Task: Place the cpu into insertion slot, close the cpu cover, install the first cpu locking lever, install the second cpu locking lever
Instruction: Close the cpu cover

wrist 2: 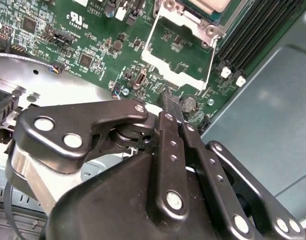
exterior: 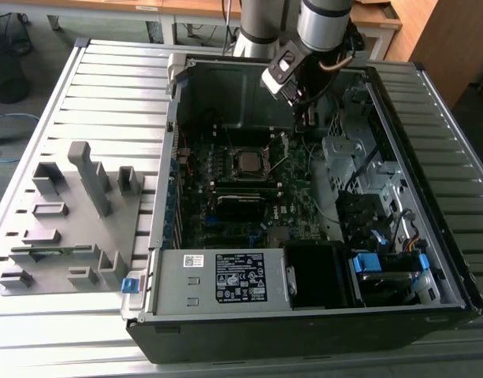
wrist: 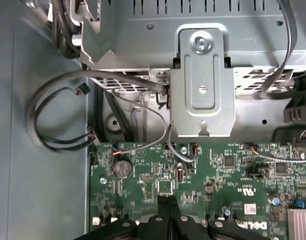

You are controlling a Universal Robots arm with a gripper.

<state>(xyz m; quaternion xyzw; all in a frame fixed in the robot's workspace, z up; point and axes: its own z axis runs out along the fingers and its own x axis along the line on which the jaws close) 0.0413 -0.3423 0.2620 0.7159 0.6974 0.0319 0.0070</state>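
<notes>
The cpu (exterior: 249, 161), a small square chip with a dull silver top, lies in its socket in the middle of the green motherboard (exterior: 296, 197); a corner of the cpu (wrist 2: 212, 4) shows in the second wrist view. The cpu cover (wrist 2: 165, 67), a thin silvery frame with a square window, stands swung open beside the socket, with the board visible through it. My gripper (exterior: 307, 122) hangs over the board on the exterior view's right of the socket. Its black fingers (wrist 2: 168, 107) are shut with nothing between them, just short of the cover's free edge. The shut fingertips (wrist: 165, 201) hover over bare board.
The open computer case (exterior: 430, 260) lies on a slatted table. A power supply (exterior: 217, 279) fills its near end. A metal drive bracket (wrist: 202, 85) and loose cables (wrist: 58, 115) sit past the board's edge. Black memory slots (wrist 2: 257, 30) flank the socket. A grey fixture rack (exterior: 76, 220) stands at the exterior view's left.
</notes>
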